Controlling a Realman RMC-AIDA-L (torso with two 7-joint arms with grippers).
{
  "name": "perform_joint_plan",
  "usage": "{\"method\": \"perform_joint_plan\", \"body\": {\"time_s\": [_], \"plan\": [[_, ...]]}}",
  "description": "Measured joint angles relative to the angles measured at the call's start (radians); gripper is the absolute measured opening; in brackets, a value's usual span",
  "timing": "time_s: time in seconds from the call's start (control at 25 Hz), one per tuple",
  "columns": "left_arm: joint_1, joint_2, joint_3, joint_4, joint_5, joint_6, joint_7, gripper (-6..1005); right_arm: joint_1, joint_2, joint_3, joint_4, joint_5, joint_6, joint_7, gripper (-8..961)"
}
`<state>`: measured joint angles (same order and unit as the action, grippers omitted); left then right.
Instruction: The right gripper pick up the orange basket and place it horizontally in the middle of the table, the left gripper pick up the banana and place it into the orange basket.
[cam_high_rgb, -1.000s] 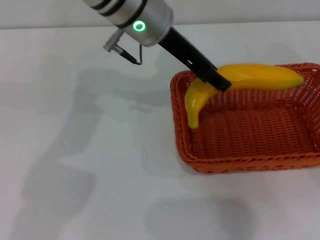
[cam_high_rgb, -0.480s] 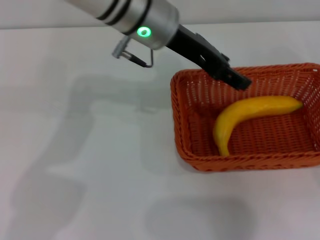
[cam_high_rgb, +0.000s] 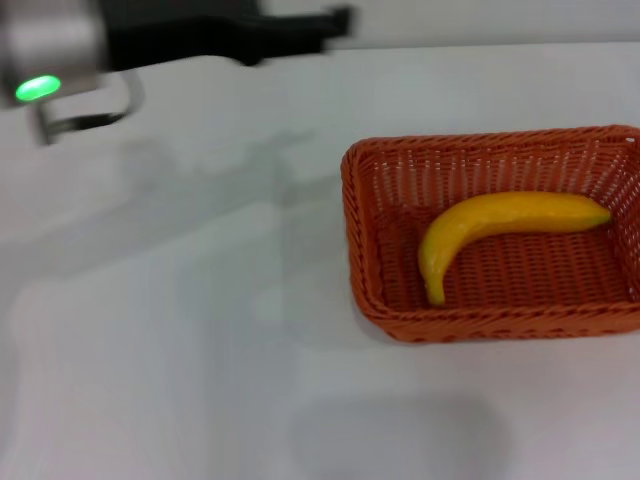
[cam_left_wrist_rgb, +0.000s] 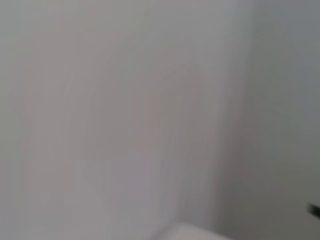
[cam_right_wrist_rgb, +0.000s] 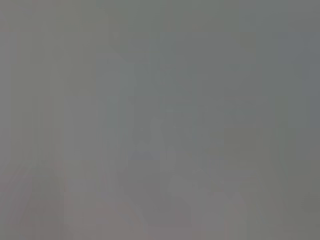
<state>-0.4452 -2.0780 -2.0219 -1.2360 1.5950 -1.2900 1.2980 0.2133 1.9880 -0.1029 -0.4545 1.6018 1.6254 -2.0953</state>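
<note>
The banana (cam_high_rgb: 500, 222) lies inside the orange basket (cam_high_rgb: 400, 325) at the right of the head view, its stem end toward the basket's front left. The basket sits flat on the white table (cam_high_rgb: 180, 340), its right end cut off by the frame edge. My left gripper (cam_high_rgb: 325, 22) is high at the far edge of the table, well away to the left of the basket and motion-blurred, with nothing in it. The right gripper is out of view. Both wrist views show only blank grey-white surface.
The left arm's silver wrist with a green light (cam_high_rgb: 40, 88) crosses the upper left corner. Its shadow falls on the table left of the basket.
The left gripper let go of the banana, which dropped into the basket and settled. The arm then swung away up and to the left, from over the basket to the table's far edge.
</note>
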Motion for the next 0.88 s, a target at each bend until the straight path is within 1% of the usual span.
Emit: {"method": "perform_joint_plan", "body": {"time_s": [0.12, 0.16, 0.2, 0.24, 0.32, 0.44, 0.56, 0.64, 0.72, 0.88], "plan": [[0.154, 0.000, -0.044, -0.008, -0.173, -0.004, 0.157, 872, -0.025, 0.001, 0.003, 0.000, 0.015, 0.038, -0.044, 840], [0.209, 0.000, -0.056, -0.002, -0.225, -0.009, 0.211, 872, -0.034, 0.004, 0.007, 0.000, 0.024, 0.049, -0.053, 840], [0.246, 0.000, -0.063, 0.004, -0.269, -0.012, 0.250, 872, -0.040, 0.006, 0.010, 0.000, 0.033, 0.056, -0.057, 840], [0.302, -0.001, -0.073, 0.019, -0.324, -0.020, 0.306, 872, -0.045, 0.007, 0.012, 0.002, 0.039, 0.059, -0.058, 840], [0.384, -0.003, -0.082, 0.061, -0.431, -0.046, 0.412, 872, -0.060, 0.008, 0.017, 0.009, 0.059, 0.063, -0.059, 840], [0.460, -0.005, -0.102, 0.161, -0.552, -0.101, 0.534, 872, -0.075, 0.009, 0.026, 0.023, 0.071, 0.065, -0.064, 840], [0.483, -0.005, -0.148, 0.276, -0.607, -0.174, 0.617, 872, -0.083, 0.009, 0.035, 0.045, 0.081, 0.067, -0.087, 840], [0.475, -0.005, -0.195, 0.374, -0.613, -0.225, 0.667, 872, -0.085, 0.009, 0.039, 0.064, 0.087, 0.071, -0.112, 840], [0.463, -0.003, -0.225, 0.447, -0.614, -0.262, 0.717, 872, -0.087, 0.009, 0.040, 0.086, 0.097, 0.073, -0.140, 840], [0.458, -0.003, -0.245, 0.521, -0.615, -0.291, 0.792, 872, -0.088, 0.009, 0.040, 0.094, 0.101, 0.073, -0.147, 840]]}}
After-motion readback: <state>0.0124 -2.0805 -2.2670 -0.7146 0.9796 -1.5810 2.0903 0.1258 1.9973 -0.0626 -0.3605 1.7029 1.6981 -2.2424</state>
